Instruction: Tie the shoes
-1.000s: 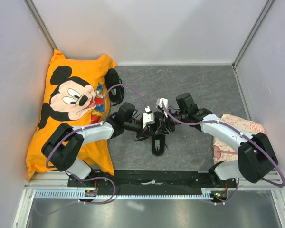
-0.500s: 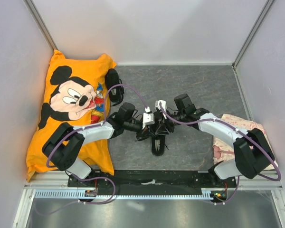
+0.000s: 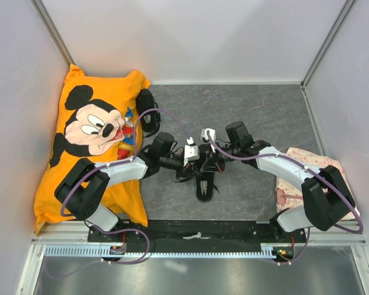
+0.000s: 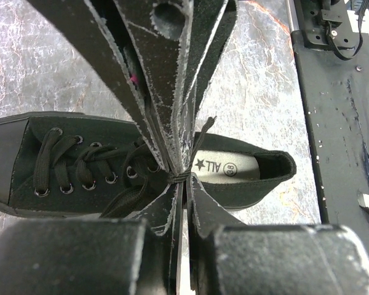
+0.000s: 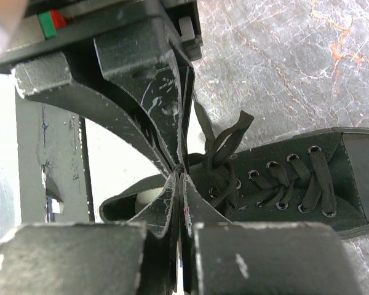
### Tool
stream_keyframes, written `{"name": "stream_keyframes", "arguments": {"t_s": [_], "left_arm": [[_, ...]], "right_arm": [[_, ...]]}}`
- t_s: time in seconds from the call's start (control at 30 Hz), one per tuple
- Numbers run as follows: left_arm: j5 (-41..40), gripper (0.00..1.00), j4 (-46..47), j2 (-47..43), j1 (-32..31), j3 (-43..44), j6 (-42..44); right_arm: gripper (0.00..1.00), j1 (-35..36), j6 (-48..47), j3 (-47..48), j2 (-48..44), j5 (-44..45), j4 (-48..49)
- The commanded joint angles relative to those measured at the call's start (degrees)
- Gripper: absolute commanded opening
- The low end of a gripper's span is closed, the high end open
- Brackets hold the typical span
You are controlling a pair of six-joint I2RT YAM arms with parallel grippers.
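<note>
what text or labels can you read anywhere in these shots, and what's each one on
"ALL", with a star before it and a circled mark after it that may be an 8: on the pale label inside the shoe, in the left wrist view.
Pillow: a Mickey Mouse picture, with no words to read.
Pink cloth: any print is too small to read.

One orange Mickey Mouse pillow. Two black shoes: the first shoe out in the middle, the second shoe at the pillow's edge. One pale label on the one insole in view. One pinkish cloth bundle. Two arms, left arm and right arm. Two pincers, left pincer and right pincer. One table.
</note>
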Motion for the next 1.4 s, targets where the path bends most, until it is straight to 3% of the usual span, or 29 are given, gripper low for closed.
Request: {"name": "stream_keyframes", "arguments": {"t_s": [0.0, 0.1, 0.13, 0.23, 0.3, 0.73, 1.07, 1.2, 1.3, 1.37], "left_arm": [[1.8, 0.08, 1.9, -1.1, 0.5, 0.5, 0.3], [2.1, 0.04, 2.4, -1.0, 0.5, 0.3, 0.4], [2.2, 0.03, 2.5, -0.9, 0.5, 0.3, 0.6], [2.6, 0.02, 2.5, -0.7, 0.5, 0.4, 1.4], [3.0, 0.02, 2.4, -0.6, 0.5, 0.4, 2.2], [5.6, 0.01, 0.6, -0.2, 0.5, 1.0, 5.2], [5.7, 0.01, 0.7, 0.5, 0.5, 1.6, 5.2], [5.9, 0.01, 0.5, 0.9, 0.5, 1.9, 5.2], [5.5, 0.02, 0.5, 1.1, 0.5, 2.1, 4.5], [5.0, 0.06, 0.4, 0.4, 0.7, 1.9, 3.9]], "right_arm": [[0.0, -0.1, 1.2, -1.2, -1.9, -1.9, 3.6], [0.0, -0.1, 0.1, -1.1, -2.0, -2.9, 2.9], [0.07, -0.2, -1.8, -0.8, -1.6, -3.6, 1.8], [0.45, -0.1, -5.9, 0.5, -1.4, -3.4, -1.9], [0.48, -0.1, -7.6, 0.9, -1.3, -3.1, -2.5], [0.44, 0.0, -13.0, 5.3, 1.9, -5.9, -6.4], [0.31, 0.8, -13.3, 6.0, 2.8, -6.6, -7.3], [0.19, 0.9, -12.8, 6.6, 3.4, -7.0, -7.3], [0.0, 1.1, -12.4, 6.7, 3.5, -7.1, -7.2], [0.0, 1.0, -11.8, 6.3, 3.3, -6.5, -7.2]]}}
